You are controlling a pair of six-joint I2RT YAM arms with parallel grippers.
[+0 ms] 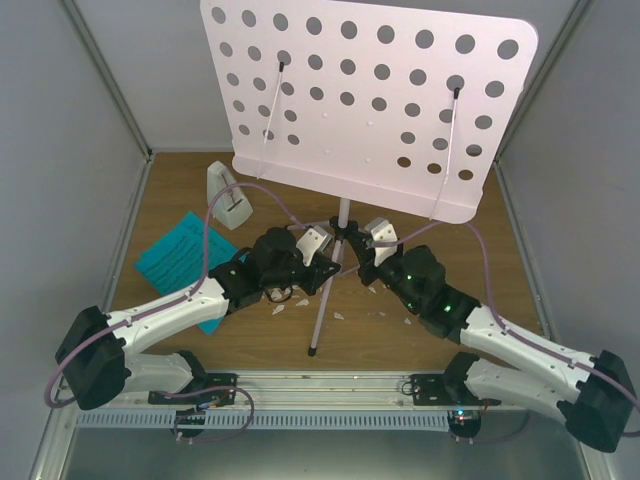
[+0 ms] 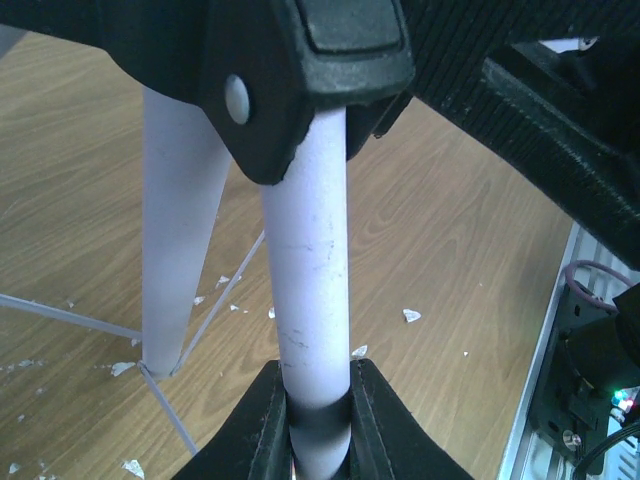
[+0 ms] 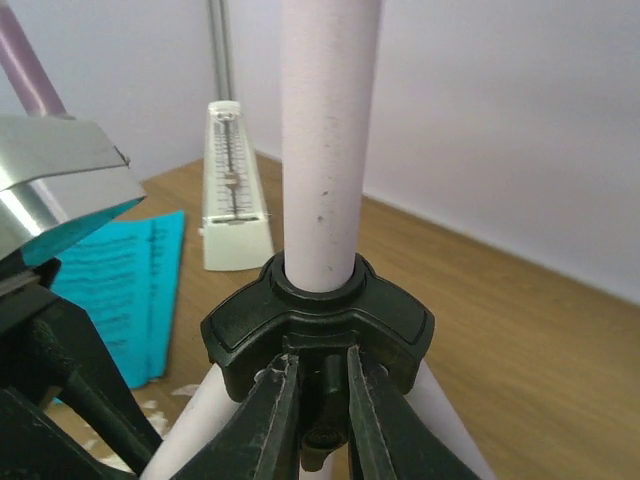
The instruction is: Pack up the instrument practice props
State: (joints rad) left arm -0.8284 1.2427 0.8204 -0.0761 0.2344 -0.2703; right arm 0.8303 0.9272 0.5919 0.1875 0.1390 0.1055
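Standing upright: pale pink, hole-perforated tripod music stand (image 1: 330,165).

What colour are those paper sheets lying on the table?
The sheets are cyan with dark printed lines, clearest in the right wrist view.

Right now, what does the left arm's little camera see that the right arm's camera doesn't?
Only the left wrist view: the left gripper clamped on a leg of the music stand, and the thin braces lower down.

Only the right wrist view: the metronome, the blue sheet music, the pale wall, and the right gripper closed on the underside of the black hub.

Both: the stand's pale tubes, that black hub, and the wooden table.
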